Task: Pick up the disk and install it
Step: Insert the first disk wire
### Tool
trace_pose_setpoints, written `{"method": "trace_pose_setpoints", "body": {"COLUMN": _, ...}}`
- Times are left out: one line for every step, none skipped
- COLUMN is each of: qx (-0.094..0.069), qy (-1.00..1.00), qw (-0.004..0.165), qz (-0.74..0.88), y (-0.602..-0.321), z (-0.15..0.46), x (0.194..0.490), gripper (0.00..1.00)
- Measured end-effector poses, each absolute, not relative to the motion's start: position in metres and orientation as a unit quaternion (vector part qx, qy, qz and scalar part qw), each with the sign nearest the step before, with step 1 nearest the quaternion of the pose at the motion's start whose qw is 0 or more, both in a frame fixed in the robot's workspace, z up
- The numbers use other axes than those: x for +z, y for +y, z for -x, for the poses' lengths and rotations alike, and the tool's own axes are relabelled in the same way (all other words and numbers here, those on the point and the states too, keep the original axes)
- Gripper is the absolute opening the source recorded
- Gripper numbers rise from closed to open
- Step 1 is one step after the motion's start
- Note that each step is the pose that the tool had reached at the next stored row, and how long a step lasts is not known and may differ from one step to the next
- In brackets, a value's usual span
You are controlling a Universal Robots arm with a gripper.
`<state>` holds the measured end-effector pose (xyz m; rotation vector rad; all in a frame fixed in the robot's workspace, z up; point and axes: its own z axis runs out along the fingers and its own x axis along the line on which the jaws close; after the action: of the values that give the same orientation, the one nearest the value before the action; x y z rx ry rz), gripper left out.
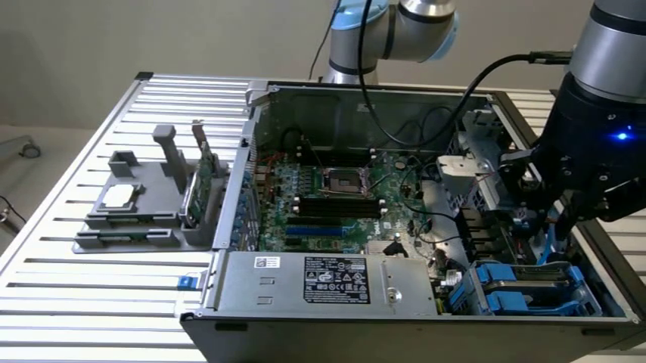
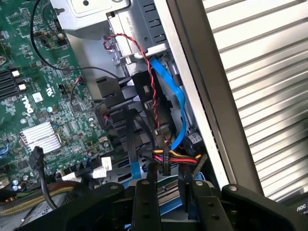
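While the pincer (image 2: 167, 179) is being hung inside the open computer case (image 1: 404, 336), its two dark fingers (image 2: 146, 202) are being held partway closed. No disk is being gripped between them, with the blue and silvery parts of the drive bay below showing between the fingertips. Directly beyond the pincer, a blue cable (image 2: 179, 103) and a red-and-black twisted wire (image 2: 153, 82) are being draped down the case's side wall. A bundle of yellow, red and black leads (image 2: 175, 156) is lying just past the fingertips. Below the pincer, blue drive carriers (image 1: 530, 291) are being seated in the case's corner bay. Beside the pincer, the green motherboard (image 1: 333, 200) is being left exposed. Well apart from the pincer, a grey fixture (image 1: 141, 208) is being carried on the slatted bench (image 1: 91, 302).
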<state>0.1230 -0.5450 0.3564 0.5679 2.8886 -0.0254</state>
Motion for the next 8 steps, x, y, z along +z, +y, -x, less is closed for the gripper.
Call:
{"method": "trace_pose_setpoints", "body": {"qx": -0.01, "qy": 0.976, "qw": 0.099, "qz": -0.193, "y": -0.5443, "z": -0.123, "x": 0.3564, "gripper": 0.31}}
{"method": "trace_pose_setpoints", "body": {"qx": -0.011, "qy": 0.976, "qw": 0.099, "qz": -0.194, "y": -0.5438, "z": -0.123, "x": 0.3563, "gripper": 0.31}}
{"method": "trace_pose_setpoints", "body": {"qx": -0.013, "qy": 0.976, "qw": 0.099, "qz": -0.195, "y": -0.5434, "z": -0.123, "x": 0.3562, "gripper": 0.31}}
{"method": "trace_pose_setpoints", "body": {"qx": -0.014, "qy": 0.975, "qw": 0.1, "qz": -0.196, "y": -0.543, "z": -0.123, "x": 0.3561, "gripper": 0.31}}
{"method": "trace_pose_setpoints", "body": {"qx": -0.016, "qy": 0.975, "qw": 0.1, "qz": -0.197, "y": -0.5427, "z": -0.123, "x": 0.356, "gripper": 0.31}}
{"method": "trace_pose_setpoints", "body": {"qx": -0.018, "qy": 0.975, "qw": 0.1, "qz": -0.198, "y": -0.5424, "z": -0.123, "x": 0.3559, "gripper": 0.31}}
{"method": "trace_pose_setpoints", "body": {"qx": -0.02, "qy": 0.975, "qw": 0.101, "qz": -0.199, "y": -0.5421, "z": -0.123, "x": 0.3557, "gripper": 0.29}}
{"method": "trace_pose_setpoints", "body": {"qx": -0.022, "qy": 0.974, "qw": 0.101, "qz": -0.201, "y": -0.5419, "z": -0.123, "x": 0.3555, "gripper": 0.29}}
